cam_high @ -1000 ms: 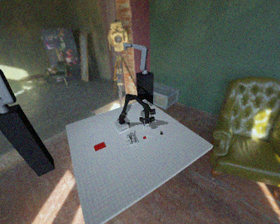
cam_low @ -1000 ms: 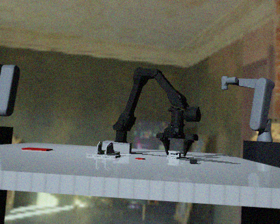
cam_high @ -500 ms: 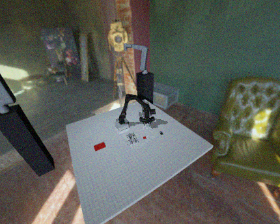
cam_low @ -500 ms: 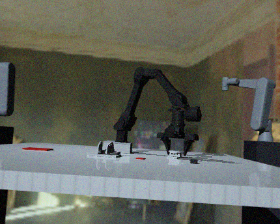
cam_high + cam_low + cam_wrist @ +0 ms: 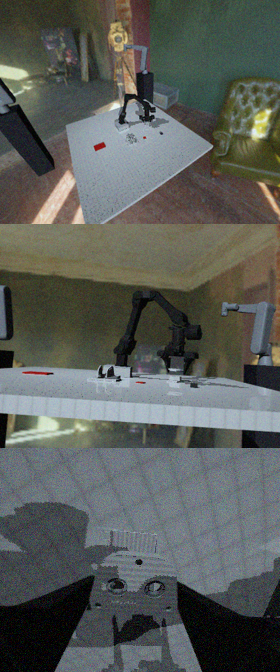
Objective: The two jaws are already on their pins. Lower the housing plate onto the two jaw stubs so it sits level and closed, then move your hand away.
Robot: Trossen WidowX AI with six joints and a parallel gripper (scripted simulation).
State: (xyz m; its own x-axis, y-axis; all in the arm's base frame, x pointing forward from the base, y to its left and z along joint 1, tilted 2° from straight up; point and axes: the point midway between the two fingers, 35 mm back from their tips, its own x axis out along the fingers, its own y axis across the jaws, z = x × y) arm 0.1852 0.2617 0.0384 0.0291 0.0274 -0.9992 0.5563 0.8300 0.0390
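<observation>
The two dark jaws (image 5: 100,372) (image 5: 111,374) stand upright side by side on a pale flat base (image 5: 94,379). They show as a speckled cluster (image 5: 131,139) in the top view. My gripper (image 5: 147,121) (image 5: 177,372) (image 5: 135,582) points down, well to the right of the jaws in the exterior view. It is shut on the housing plate (image 5: 176,370) (image 5: 135,594), held between its fingers above a small white stand (image 5: 174,379). In the wrist view the plate shows two round holes, a small dark hole and a rounded far edge. Its exact height above the stand is hard to tell.
A small red square (image 5: 144,137) (image 5: 140,382) lies between the jaws and my gripper. A small dark block (image 5: 161,133) (image 5: 194,385) lies right of the stand. A larger red rectangle (image 5: 99,146) (image 5: 37,373) lies far left. My arm's white base (image 5: 126,371) stands behind the jaws.
</observation>
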